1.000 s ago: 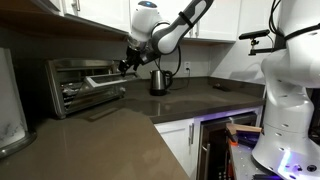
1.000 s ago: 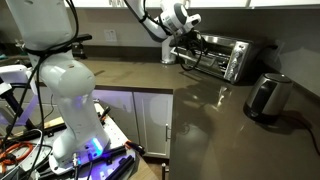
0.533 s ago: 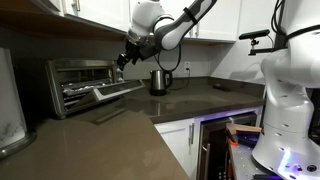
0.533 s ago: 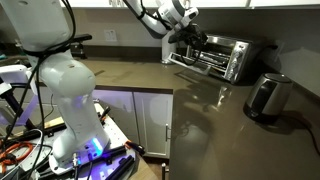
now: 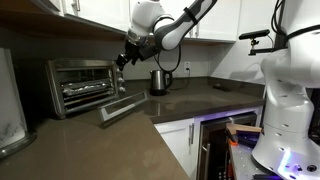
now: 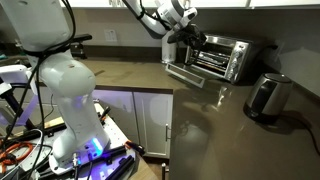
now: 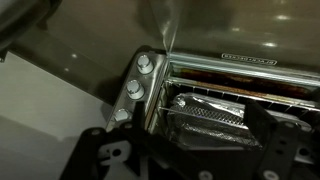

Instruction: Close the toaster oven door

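The silver toaster oven point(image 5: 80, 82) stands on the dark counter at the back; it also shows in an exterior view point(image 6: 228, 55). The toaster oven door point(image 5: 122, 105) hangs fully open, folded down in front of the oven towards the counter, and shows in an exterior view point(image 6: 190, 74). My gripper point(image 5: 124, 58) hovers above the door and in front of the oven's top edge, touching nothing; it also shows in an exterior view point(image 6: 181, 32). In the wrist view my gripper point(image 7: 195, 160) has its dark fingers point(image 7: 285, 150) apart and empty, facing the oven's wire rack and foil tray point(image 7: 210, 115) and knobs point(image 7: 135, 88).
A steel kettle point(image 5: 158, 82) stands on the counter beside the oven, also in an exterior view point(image 6: 267, 96). Wall cabinets hang above the oven. A white robot base point(image 5: 290, 90) stands past the counter edge. A white paper towel roll sits near the counter's end.
The oven door has dropped from partly open to fully folded down. My gripper has risen a little away from the door handle and holds above it.
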Robot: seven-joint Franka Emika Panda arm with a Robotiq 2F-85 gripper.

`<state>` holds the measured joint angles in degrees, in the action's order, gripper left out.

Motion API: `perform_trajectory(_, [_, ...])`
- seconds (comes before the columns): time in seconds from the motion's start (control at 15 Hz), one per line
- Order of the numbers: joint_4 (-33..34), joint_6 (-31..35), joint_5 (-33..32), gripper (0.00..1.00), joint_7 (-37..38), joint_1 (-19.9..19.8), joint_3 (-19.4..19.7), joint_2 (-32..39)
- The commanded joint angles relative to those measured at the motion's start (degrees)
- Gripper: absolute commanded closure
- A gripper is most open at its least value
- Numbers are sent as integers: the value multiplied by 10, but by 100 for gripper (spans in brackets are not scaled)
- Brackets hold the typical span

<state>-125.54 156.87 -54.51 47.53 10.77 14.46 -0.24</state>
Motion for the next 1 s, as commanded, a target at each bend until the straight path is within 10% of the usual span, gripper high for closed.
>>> perform_trajectory(0.0, [-28,25,40,0,-17,3,-3,-4])
perform_trajectory(0.27, [-104,117,188,0,-110,2,-9,-2])
perform_trajectory(0.47, [-168,171,337,0,-209,-45,-83,3])
perform_trajectory(0.93, [-180,142,652,0,-448,-28,-136,16])
